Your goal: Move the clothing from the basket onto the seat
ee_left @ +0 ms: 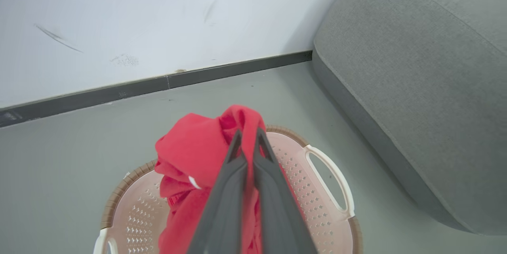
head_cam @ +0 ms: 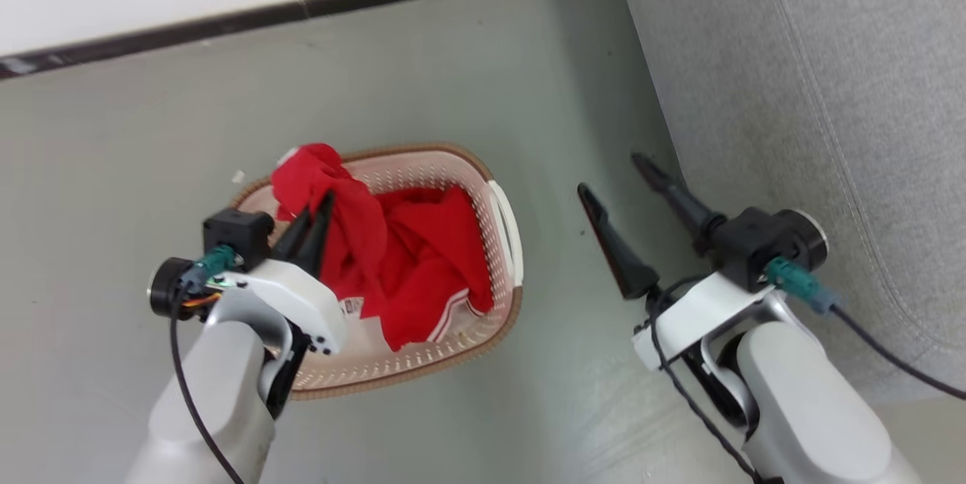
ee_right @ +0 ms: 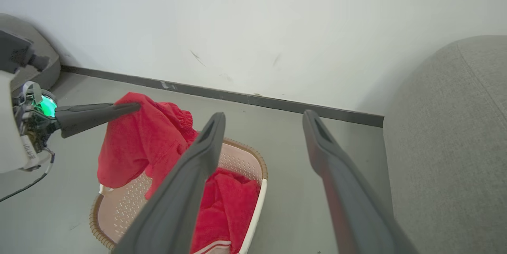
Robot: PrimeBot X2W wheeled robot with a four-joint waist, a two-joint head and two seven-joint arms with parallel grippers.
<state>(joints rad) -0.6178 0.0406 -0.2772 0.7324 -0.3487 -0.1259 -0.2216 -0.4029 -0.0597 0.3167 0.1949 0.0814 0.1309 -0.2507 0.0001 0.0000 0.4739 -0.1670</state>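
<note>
Left arm raised over the basket (head_cam: 445,152), holding clothing (head_cam: 362,227) up.
My left end effector (head_cam: 323,206) is clamped on a red fold, with more red lying inside the basket. My right end effector (head_cam: 610,174) hangs with its fingers apart near the seat (head_cam: 830,91), on the right.

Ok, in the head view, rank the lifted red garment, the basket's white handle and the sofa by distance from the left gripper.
1. The lifted red garment: pinched in the left gripper.
2. The basket handle: to its right.
3. The sofa: far right.
</note>
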